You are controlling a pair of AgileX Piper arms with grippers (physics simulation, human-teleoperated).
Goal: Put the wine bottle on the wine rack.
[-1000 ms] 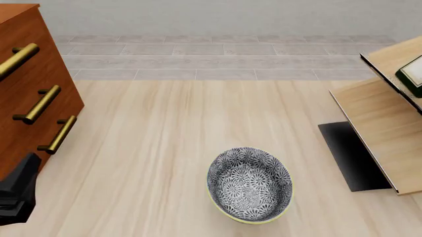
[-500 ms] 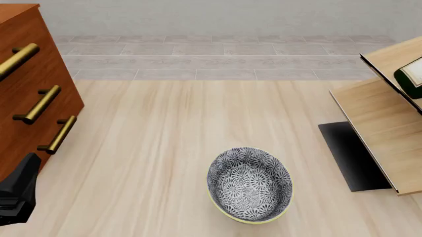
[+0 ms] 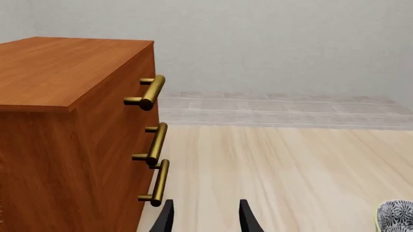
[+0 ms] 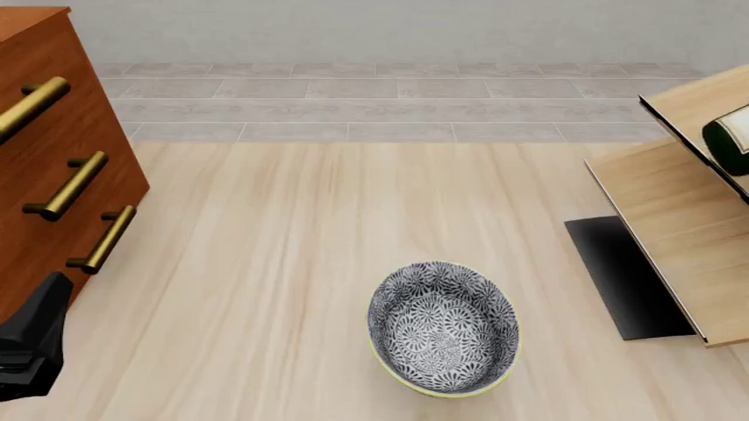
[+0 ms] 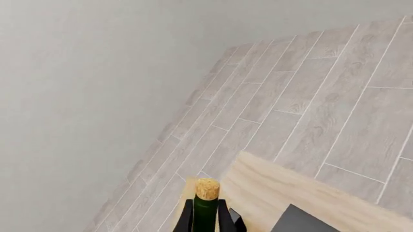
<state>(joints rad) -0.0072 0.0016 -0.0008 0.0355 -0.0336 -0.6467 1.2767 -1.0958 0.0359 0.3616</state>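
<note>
The wine bottle (image 4: 725, 140) shows as a dark green end with a white label at the right edge of the front view, against the upper slanted panel of the light wooden wine rack (image 4: 679, 219). In the right wrist view its green neck and tan cork (image 5: 207, 189) stand between the fingers of my right gripper (image 5: 205, 218), which is shut on the neck. That gripper itself is outside the front view. My left gripper (image 3: 206, 220) is open and holds nothing. It sits low beside the cabinet, at the bottom left of the front view (image 4: 30, 346).
A reddish-brown drawer cabinet (image 4: 59, 167) with brass handles stands at the left. A patterned grey bowl (image 4: 443, 327) sits near the table's front centre, and its rim also shows in the left wrist view (image 3: 397, 217). The rack's black base (image 4: 620, 276) lies flat on the table.
The bottle's visible end has shifted slightly down and left on the rack and turned a little. The left arm has stayed still.
</note>
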